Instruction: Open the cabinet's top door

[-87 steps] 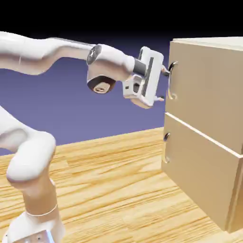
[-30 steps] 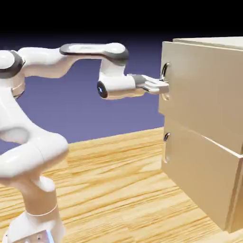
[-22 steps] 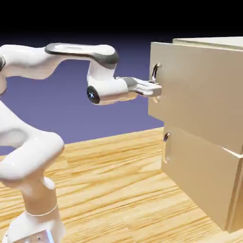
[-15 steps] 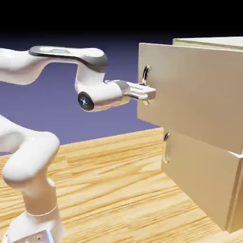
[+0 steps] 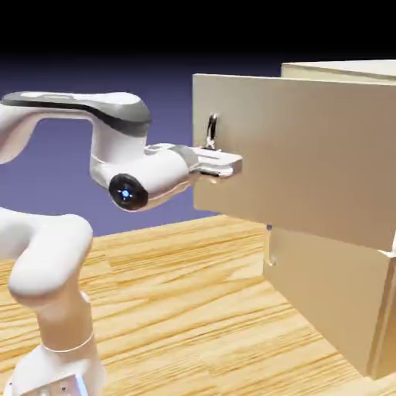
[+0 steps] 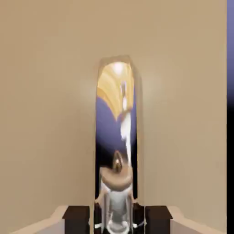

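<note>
The pale beige cabinet (image 5: 363, 73) stands at the exterior view's right. Its top door (image 5: 309, 155) is pulled well out from the body, toward the exterior view's left. My gripper (image 5: 230, 164) is shut on the door's vertical silver handle (image 5: 210, 130), gripping its lower part. In the hand view the top door (image 6: 45, 114) fills the picture. The mirror-like handle (image 6: 116, 137) runs up the middle, and my gripper (image 6: 116, 218) clamps its near end between the dark fingers (image 6: 77, 218).
The lower panel (image 5: 325, 286) stays flush under the top door, and its small handle (image 5: 270, 251) is partly hidden by the door's bottom edge. The wooden table (image 5: 193, 309) spreads below. My arm (image 5: 116, 170) reaches in from the left.
The top door has come steadily further out to the left with my gripper holding its handle. The arm has drawn back and the wrist has sunk a little.
</note>
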Controlling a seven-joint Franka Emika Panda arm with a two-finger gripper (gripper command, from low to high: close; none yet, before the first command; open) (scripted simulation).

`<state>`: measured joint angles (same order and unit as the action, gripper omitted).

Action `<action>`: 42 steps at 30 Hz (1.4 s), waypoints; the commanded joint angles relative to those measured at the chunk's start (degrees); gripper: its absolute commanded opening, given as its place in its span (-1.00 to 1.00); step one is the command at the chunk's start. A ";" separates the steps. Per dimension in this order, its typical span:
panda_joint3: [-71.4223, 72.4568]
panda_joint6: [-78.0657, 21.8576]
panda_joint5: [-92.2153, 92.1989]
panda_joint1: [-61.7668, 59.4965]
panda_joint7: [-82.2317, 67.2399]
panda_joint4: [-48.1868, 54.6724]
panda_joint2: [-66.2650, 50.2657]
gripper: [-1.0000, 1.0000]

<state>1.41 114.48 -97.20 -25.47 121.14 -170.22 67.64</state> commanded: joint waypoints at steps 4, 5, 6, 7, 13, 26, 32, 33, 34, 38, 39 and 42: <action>-8.30 -7.18 9.44 -1.72 -0.13 0.73 -1.43 -1.00; -10.38 -9.00 11.74 -2.09 -0.30 1.17 -2.11 -1.00; -12.46 -10.84 14.02 -2.40 -0.53 1.71 -2.92 -1.00; -14.53 -12.71 16.27 -2.65 -0.81 2.37 -3.86 -1.00; -26.99 -24.47 29.12 -2.16 -3.46 8.79 -11.99 -1.00; -53.13 -52.30 46.45 12.83 -13.06 34.13 -36.96 -1.00; -65.29 -64.81 48.65 22.42 -19.62 45.83 -49.17 -1.00; -67.15 -66.77 48.73 23.75 -20.91 47.46 -51.24 -1.00; -69.05 -68.68 48.76 25.07 -22.24 48.98 -53.32 -1.00; -77.31 -74.47 48.65 31.26 -26.77 53.20 -60.01 -1.00; -79.39 -75.29 48.65 33.03 -27.45 53.82 -60.95 -1.00; -85.42 -76.17 49.05 39.05 -27.88 55.20 -61.37 -1.00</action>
<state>-84.49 38.35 -48.08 13.81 93.29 -115.06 6.21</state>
